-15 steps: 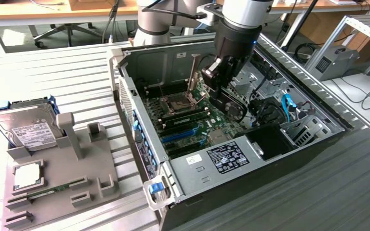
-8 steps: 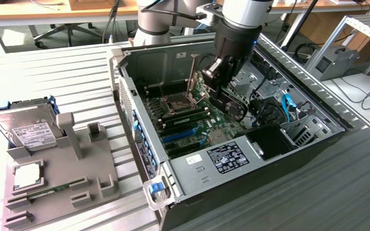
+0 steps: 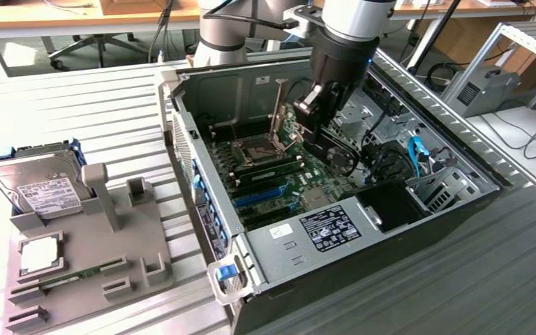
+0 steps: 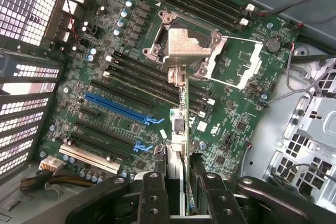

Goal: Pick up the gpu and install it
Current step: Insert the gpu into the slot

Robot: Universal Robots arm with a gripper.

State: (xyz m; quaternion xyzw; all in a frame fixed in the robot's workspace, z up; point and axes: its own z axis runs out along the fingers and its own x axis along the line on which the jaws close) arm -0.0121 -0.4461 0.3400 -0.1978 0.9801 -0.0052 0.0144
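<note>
The fingers (image 4: pixel 153 195) are closed on the gpu (image 4: pixel 184 124), one on each face, and the card hangs edge-on between them. It's down inside the computer case (image 3: pixel 278 244), over the motherboard (image 4: pixel 121 77) and close to the CPU socket (image 4: pixel 184 45). I can't tell if it touches the board.

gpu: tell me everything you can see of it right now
The gpu is a thin green circuit card, edge-on in the wrist view, with small white and silver parts along that edge. The exterior view shows its black cooler face. It is clamped in the gripper, standing on edge over the motherboard inside the open computer case, near the end of the long blue slot. Whether it touches the board cannot be told.
</note>
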